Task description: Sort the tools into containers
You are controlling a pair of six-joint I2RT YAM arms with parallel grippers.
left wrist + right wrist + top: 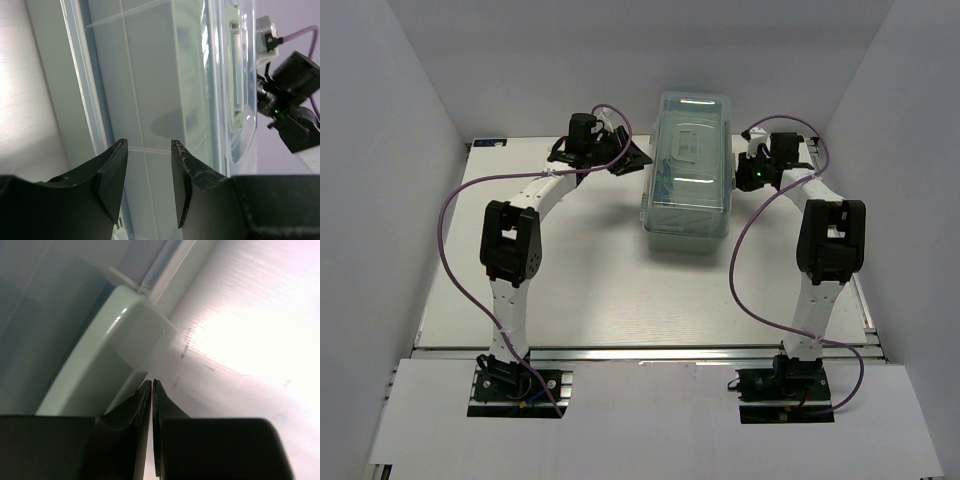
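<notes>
currently: pale mint-green rectangular plastic toolbox with translucent clear lid [688, 165], shut; tools presumably inside, unseen. my left gripper [148, 142], jaws parted, empty, beside its left wall; right gripper [151, 382], pinched closed, empty, beside its right. likely next: unlatch evenly, steadying box.

Toolbox [688, 170] pale mint-green, lid translucent clear; milky green wall just ahead of the left gripper [148, 145] jaws. Left gripper and right gripper [151, 382] matte black, tips scuffed grey. Table [590, 290] whitish, faint grain; cables [442, 235] purple.
</notes>
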